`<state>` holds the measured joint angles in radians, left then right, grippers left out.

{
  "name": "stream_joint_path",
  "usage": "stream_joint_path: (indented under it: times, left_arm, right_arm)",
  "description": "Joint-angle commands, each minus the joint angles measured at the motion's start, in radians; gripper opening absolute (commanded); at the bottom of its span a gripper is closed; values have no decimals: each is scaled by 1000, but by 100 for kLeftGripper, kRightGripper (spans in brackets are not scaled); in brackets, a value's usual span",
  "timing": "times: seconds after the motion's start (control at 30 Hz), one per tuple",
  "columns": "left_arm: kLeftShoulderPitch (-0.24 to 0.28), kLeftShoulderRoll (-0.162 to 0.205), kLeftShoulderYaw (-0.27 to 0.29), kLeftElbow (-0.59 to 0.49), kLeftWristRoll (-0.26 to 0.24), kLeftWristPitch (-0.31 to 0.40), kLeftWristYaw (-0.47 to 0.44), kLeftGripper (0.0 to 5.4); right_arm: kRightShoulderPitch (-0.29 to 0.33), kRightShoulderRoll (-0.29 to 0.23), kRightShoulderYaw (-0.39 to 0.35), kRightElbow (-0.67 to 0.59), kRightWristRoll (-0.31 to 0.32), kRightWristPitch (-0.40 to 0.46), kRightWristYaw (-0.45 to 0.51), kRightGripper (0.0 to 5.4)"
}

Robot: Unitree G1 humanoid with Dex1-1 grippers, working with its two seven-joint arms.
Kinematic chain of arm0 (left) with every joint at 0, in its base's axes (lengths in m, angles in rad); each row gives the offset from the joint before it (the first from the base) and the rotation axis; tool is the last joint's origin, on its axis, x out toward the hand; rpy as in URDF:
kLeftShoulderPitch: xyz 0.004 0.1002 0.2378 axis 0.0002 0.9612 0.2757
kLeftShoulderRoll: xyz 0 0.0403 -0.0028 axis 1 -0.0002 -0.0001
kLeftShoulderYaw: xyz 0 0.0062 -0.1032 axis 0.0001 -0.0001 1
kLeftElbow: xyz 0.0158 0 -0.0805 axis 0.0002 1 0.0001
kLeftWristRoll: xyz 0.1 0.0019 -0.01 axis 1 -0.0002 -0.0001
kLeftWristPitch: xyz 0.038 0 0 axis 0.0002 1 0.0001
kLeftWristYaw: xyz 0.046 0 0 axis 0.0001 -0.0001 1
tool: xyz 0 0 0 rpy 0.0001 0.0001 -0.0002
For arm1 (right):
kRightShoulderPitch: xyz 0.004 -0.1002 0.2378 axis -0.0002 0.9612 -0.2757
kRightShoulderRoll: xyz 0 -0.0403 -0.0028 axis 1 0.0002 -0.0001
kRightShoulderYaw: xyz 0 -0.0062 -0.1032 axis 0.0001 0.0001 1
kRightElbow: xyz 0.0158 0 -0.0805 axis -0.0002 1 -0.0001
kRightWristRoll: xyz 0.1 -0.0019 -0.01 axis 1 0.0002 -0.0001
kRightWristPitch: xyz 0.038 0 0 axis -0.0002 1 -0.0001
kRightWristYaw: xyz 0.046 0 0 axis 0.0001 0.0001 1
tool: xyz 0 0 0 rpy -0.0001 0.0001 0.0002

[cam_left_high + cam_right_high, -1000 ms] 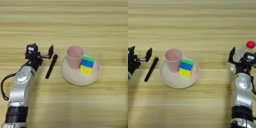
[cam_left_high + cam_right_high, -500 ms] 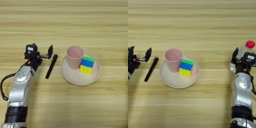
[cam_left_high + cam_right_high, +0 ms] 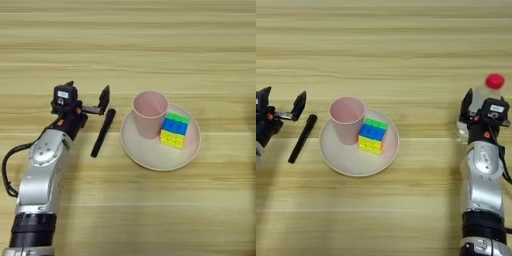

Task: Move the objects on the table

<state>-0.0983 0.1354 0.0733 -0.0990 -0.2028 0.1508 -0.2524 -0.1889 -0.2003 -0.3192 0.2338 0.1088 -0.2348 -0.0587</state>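
Observation:
A round beige plate (image 3: 150,161) lies mid-table, holding an upright pink cup (image 3: 149,114) and a multicoloured puzzle cube (image 3: 175,131) to the cup's right. Just left of the plate a slim black marker pen (image 3: 102,132) lies on the table (image 3: 150,45). My left gripper (image 3: 87,92) hovers open just behind the pen's far end, touching nothing. At the far right, my right gripper (image 3: 476,100) is closed around the clear body of the small bottle (image 3: 481,95), whose red cap (image 3: 495,81) sticks out above the wrist. The bottle leans a little.
My left arm (image 3: 42,170) runs from the bottom left edge up to the pen. My right arm (image 3: 483,185) rises from the bottom right corner. Bare wood stretches across the far half of the table.
My right gripper has closed on the bottle, and the red cap has shifted slightly up and left. The left gripper has risen slightly; the pen, plate, cup and cube have not moved.

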Motion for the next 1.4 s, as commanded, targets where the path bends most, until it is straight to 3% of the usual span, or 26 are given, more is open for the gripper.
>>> stream_joint_path:
  times: [0.03, 0.27, 0.73, 1.13, 1.4]
  left_arm:
    - [11, 8, -19, -42, 0, -1, -17, 540]
    - [31, 10, -59, -126, 4, 22, -29, 540]
    - [39, 29, -224, -392, -50, 148, -120, 540]
    - [-12, 25, -382, -330, 39, 90, -155, 540]
    - [-32, 5, -420, -265, 56, 60, -167, 540]
  right_arm:
    - [-11, -26, 8, -101, -10, 37, 4, 325]
    - [-9, -25, 36, -243, -5, 116, 27, 325]
    - [-3, 8, 164, -595, 33, 338, 101, 323]
    - [-1, 59, 260, -699, 77, 446, 136, 323]
    - [6, 73, 298, -807, 117, 554, 146, 323]
